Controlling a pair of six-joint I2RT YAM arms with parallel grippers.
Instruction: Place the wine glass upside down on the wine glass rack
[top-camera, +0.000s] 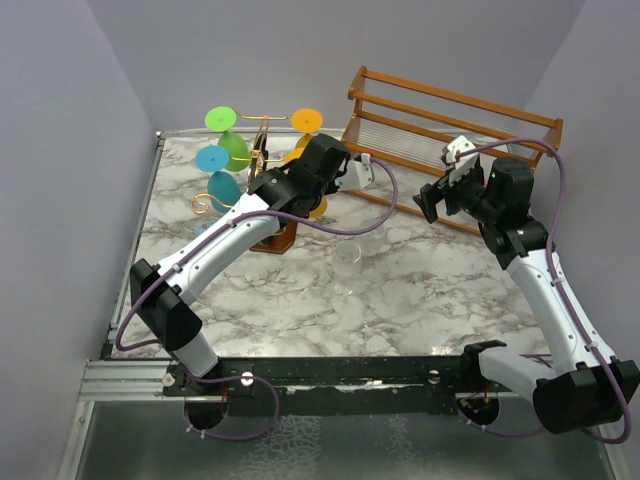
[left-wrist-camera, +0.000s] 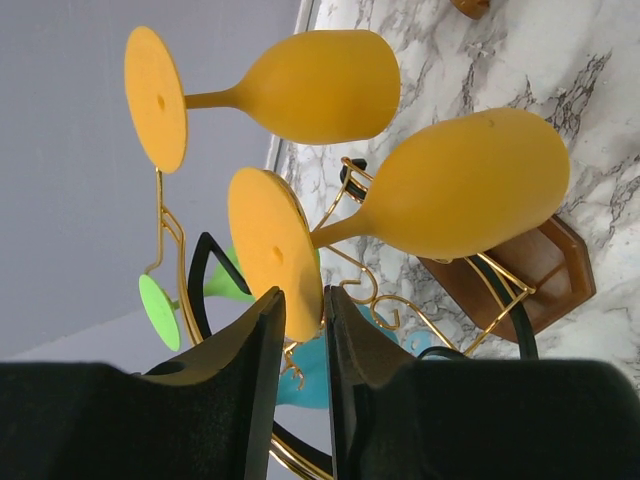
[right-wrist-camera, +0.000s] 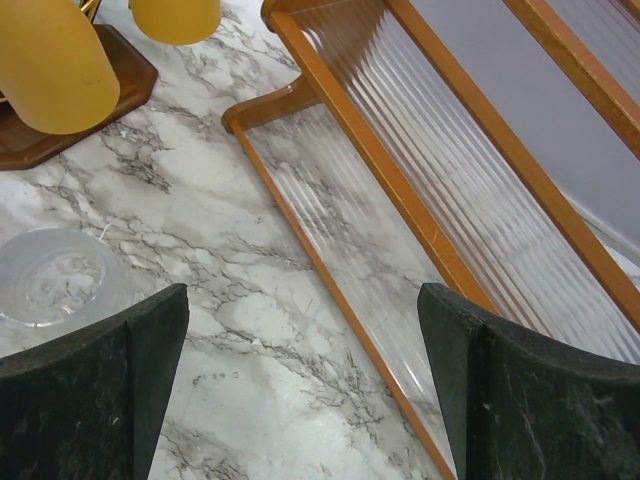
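So the left hand (left-wrist-camera: 304, 296) is right up at the thin gold wire glass rack with curly arms (left-wrist-camera: 166, 232) on its little dark brown wooden base (left-wrist-camera: 548, 272). The yellow-orange plastic-looking wine glass (left-wrist-camera: 470, 185) is on that rack. Its bowl is down by the base and its flat round foot is at the fingertips. The two black fingers (left-wrist-camera: 232, 370) are close together with just a slim gap, and the lower edge of the foot sits in that gap. Honestly can't tell if they're pinching it or only just clear of it.

A second yellow-orange wine glass (left-wrist-camera: 320, 85) hangs just beside it, further from the camera. A green glass (top-camera: 220, 118) and a blue-teal one (top-camera: 222, 187) hang on the far-left side of the rack.

The right hand (right-wrist-camera: 302, 292) is spread wide with nothing between the fingers. It hovers over the white marble table (top-camera: 400, 290), right next to the big brown wooden slatted rack (right-wrist-camera: 350, 130). A clear round glass (right-wrist-camera: 50, 275) stands on the table between the two arms, near the wooden base.
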